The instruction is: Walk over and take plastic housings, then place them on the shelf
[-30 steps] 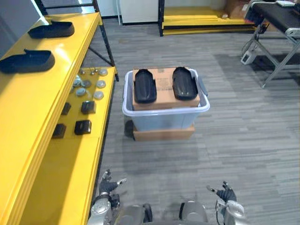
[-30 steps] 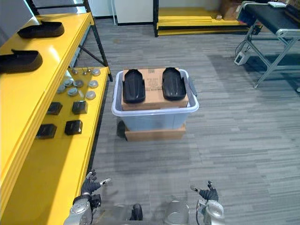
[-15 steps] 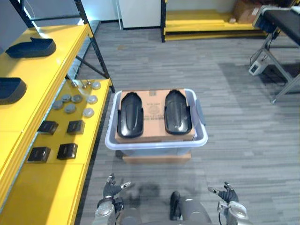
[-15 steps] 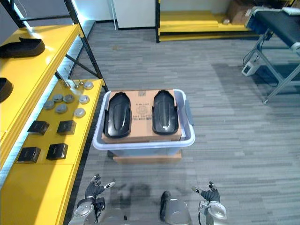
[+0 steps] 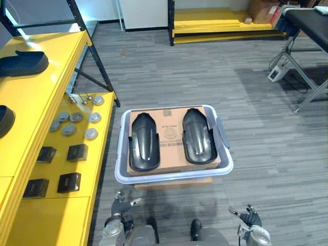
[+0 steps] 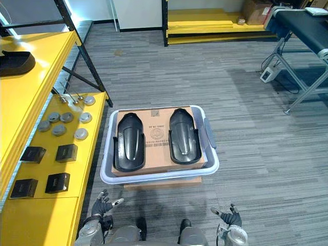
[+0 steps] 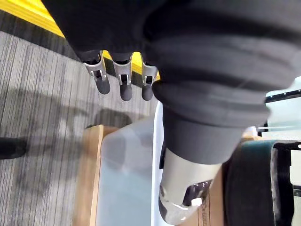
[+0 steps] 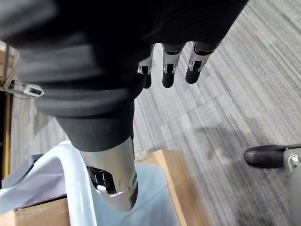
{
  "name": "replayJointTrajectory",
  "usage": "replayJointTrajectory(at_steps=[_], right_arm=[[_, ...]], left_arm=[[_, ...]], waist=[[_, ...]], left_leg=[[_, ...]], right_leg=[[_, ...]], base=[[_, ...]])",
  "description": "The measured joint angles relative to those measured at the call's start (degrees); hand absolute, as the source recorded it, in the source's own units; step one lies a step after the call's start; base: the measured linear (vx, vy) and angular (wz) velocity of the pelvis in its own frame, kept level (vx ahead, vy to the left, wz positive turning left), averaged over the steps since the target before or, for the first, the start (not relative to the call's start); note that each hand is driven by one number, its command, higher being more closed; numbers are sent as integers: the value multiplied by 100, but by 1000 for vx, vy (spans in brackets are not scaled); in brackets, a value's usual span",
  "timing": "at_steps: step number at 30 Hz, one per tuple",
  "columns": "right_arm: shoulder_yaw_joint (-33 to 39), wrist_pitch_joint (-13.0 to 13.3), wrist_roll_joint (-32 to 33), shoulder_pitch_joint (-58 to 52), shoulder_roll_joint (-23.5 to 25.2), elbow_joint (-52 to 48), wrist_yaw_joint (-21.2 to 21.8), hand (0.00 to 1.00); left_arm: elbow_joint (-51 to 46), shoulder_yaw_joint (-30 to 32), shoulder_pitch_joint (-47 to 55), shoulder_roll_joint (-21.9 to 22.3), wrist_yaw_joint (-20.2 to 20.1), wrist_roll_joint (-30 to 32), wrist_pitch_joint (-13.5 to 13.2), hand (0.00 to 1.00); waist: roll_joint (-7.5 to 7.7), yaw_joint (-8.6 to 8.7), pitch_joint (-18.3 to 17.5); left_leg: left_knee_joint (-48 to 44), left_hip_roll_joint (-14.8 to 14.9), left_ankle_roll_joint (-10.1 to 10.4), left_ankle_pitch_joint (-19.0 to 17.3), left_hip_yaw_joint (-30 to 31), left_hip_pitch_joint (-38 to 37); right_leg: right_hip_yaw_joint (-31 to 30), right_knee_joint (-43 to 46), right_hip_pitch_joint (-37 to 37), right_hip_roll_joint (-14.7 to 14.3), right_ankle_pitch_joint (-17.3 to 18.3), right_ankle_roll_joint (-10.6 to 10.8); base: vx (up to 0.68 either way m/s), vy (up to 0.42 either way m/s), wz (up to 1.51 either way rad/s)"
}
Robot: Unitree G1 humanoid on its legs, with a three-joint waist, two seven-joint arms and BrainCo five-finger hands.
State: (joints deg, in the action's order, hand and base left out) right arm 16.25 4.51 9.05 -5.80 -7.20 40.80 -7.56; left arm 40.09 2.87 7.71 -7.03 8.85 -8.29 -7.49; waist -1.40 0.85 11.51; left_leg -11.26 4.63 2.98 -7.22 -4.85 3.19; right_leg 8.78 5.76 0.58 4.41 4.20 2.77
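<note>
Two black plastic housings, one on the left and one on the right, lie side by side on a cardboard box inside a pale blue bin right in front of me. Two more black housings rest on the top level of the yellow shelf to my left. My left hand and right hand hang low, short of the bin's near rim, both open and holding nothing. In the left wrist view the fingers are straight beside the bin.
The shelf's lower level carries small black boxes and several grey discs. The bin stands on a flat cardboard base. A metal table frame is at the far right and a low yellow rack at the back.
The camera has moved forward, so the bin with the two housings now sits closer and lower in view. Both hands stay low and open.
</note>
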Motion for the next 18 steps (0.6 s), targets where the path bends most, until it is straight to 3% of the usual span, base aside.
replayJointTrajectory(at_steps=[6, 10, 18], right_arm=[[630, 125, 50, -180, -160, -1774, -29, 0], [673, 190, -98, -213, -409, -2487, -125, 0], [250, 146, -935, 360, -494, -2549, -382, 0]], left_arm=[[-272, 27, 220, -9, -6, 9, -29, 0], [-309, 21, 385, -8, -11, 14, -35, 0], [-349, -29, 496, -7, -12, 55, -58, 0]], waist=[[32, 12, -32], [129, 32, -140], [154, 9, -226]], left_leg=[[181, -60, -24, 17, 5, -114], [383, -105, -64, 101, 19, -236], [740, -207, -105, 365, 87, -303]], right_leg=[[-23, -18, 27, 3, 12, 18], [12, -103, 107, 30, 12, 18], [70, -107, 50, 103, -8, 45]], base=[[13, -6, 0], [11, -3, 3], [-33, 1, 6]])
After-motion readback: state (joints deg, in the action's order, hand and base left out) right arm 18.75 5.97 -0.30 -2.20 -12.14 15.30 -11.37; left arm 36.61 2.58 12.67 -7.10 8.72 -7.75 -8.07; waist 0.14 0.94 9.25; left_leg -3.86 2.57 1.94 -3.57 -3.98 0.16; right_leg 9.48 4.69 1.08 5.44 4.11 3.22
